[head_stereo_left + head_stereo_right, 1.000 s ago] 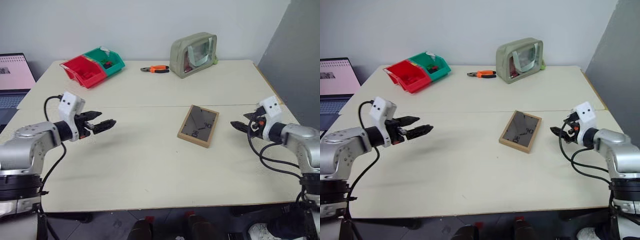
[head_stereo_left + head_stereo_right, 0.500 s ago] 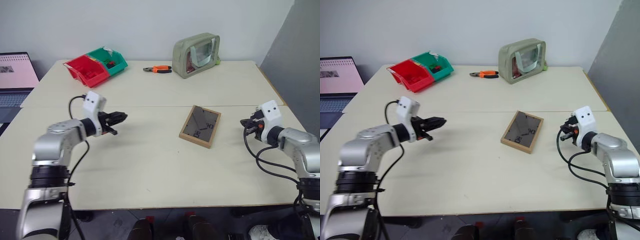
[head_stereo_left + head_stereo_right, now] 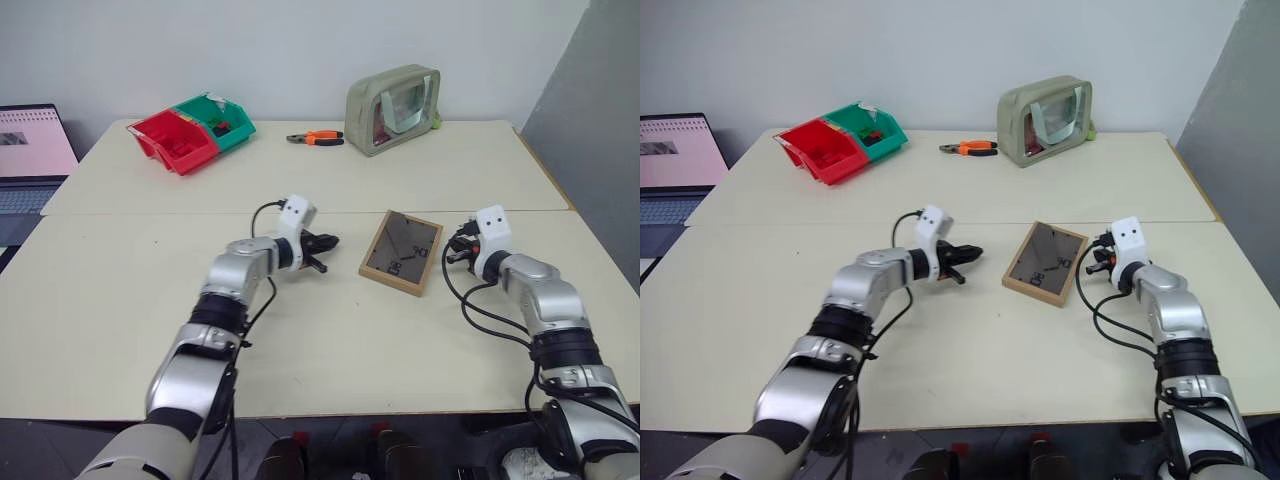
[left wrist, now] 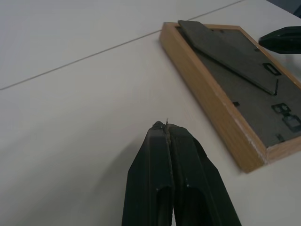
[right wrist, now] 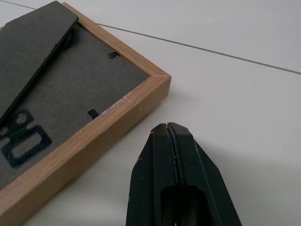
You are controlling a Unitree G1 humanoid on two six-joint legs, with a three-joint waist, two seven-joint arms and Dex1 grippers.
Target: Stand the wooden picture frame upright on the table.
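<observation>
2 black closed, empty jaws flanking flat rectangular wooden picture frame (image 3: 400,252), matte dark back up, smooth cream table (image 3: 300,340).

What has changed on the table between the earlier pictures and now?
Both grippers closed in on the wooden picture frame and shut: the left gripper swept in from the left, the right gripper edged in from the right. Neither holds anything. The frame still lies face down on the table.
</observation>
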